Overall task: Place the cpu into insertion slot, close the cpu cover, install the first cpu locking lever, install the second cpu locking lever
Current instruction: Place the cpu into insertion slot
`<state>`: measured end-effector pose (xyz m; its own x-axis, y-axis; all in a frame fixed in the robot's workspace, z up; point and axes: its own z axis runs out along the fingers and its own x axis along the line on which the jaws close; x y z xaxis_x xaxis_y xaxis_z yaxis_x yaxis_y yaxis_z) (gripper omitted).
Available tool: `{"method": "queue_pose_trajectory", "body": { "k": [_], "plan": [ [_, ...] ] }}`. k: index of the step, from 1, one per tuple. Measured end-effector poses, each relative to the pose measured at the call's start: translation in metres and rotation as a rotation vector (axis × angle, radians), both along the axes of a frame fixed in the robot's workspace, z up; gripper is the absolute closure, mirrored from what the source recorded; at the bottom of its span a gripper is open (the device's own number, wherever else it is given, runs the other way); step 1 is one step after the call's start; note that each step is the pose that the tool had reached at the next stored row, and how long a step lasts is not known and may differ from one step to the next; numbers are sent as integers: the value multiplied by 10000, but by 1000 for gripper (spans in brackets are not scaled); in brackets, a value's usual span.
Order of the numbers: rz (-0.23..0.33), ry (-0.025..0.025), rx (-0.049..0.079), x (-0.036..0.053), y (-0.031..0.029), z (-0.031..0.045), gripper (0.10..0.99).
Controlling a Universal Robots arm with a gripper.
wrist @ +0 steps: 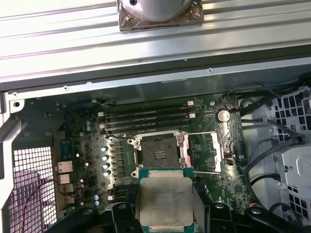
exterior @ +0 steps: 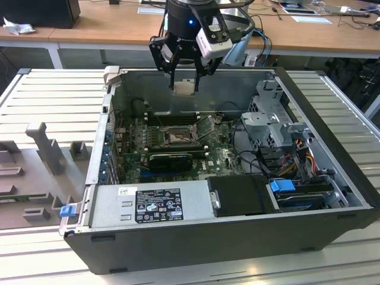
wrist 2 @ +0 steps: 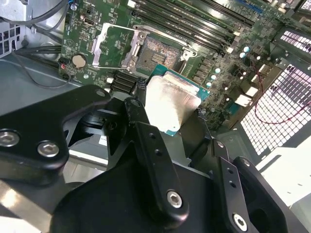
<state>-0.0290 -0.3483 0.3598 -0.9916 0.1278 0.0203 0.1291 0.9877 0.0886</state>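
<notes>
**A:** What is gripped, and how?

**B:** The black two-fingered hand (exterior: 184, 82) is clamped on the small flat square cpu (exterior: 184, 88) (wrist: 164, 201) (wrist 2: 170, 104). The cpu is held by two opposite edges. In both wrist views its silver-grey metal top is seen, with a green rim around it.

**A:** Where is the cpu placed?

**B:** In the exterior view it is held in the air over the far wall of the open black computer case (exterior: 332, 148). That is at twelve o'clock from the bare square socket (exterior: 176, 136), and well apart from it.

**A:** Which edges hem the socket in?

**B:** The thin silvery-grey framed cpu cover (exterior: 206, 125) (wrist 2: 98, 48) is swung open at three o'clock of the socket. A row of long dark memory slots (exterior: 172, 117) is set just beside it at twelve o'clock. A long black card (exterior: 171, 159) lies at six o'clock. Open room is left straight above the socket. Farther out at three o'clock, a grey metal drive cage (exterior: 270, 119) and a bundle of coloured cables (exterior: 297, 155) crowd the case wall.

**A:** Can any writing be made out?

**B:** A black-and-white printed label (exterior: 159, 205) is fixed on the grey metal power-supply box (exterior: 113, 208), at six o'clock in the case. Its text cannot be made out. The case is carried on a ribbed pale metal worktop (exterior: 53, 101).
</notes>
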Motion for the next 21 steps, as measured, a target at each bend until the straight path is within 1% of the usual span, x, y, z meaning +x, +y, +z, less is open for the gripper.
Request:
{"method": "queue_pose_trajectory", "body": {
  "k": [3, 14, 21],
  "plan": [
    [-208, 0, 1, 0, 0, -1, 557],
    [-704, 0, 0, 0, 0, -3, 557],
    [-914, 0, 0, 0, 0, -4, 557]
  ]
}}
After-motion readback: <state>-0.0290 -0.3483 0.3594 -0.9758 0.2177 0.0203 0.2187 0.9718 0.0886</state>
